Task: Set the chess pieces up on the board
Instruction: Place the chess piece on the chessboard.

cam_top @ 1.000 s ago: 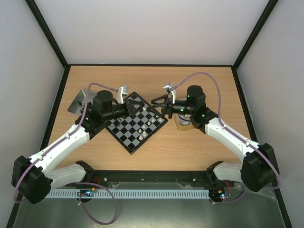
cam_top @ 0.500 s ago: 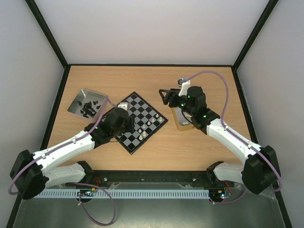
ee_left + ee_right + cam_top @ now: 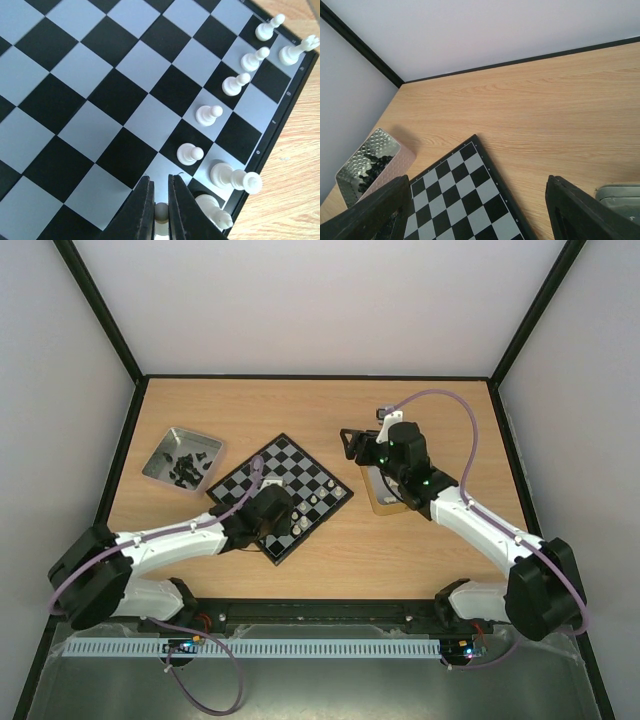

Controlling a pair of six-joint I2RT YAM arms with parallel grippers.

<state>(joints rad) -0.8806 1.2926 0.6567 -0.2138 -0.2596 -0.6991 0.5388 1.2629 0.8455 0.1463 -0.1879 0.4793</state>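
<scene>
**White pawn poised at row's end**

Cream pieces [image 3: 209, 114] line one edge of the board [image 3: 100, 95], the row running diagonally away from the left gripper [image 3: 161, 181]. Its fingers are pressed together on a pawn [image 3: 161, 211] at the row's near end. They hide most of it, so contact with the square is unclear. Right gripper [image 3: 352, 443], spread wide and empty, hangs off the board's far-right edge

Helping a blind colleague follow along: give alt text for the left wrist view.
The left gripper, jaws shut on a small white piece, hangs above the board. More white chess pieces stand in two rows along the board's right edge, with the wooden table beyond.
</scene>
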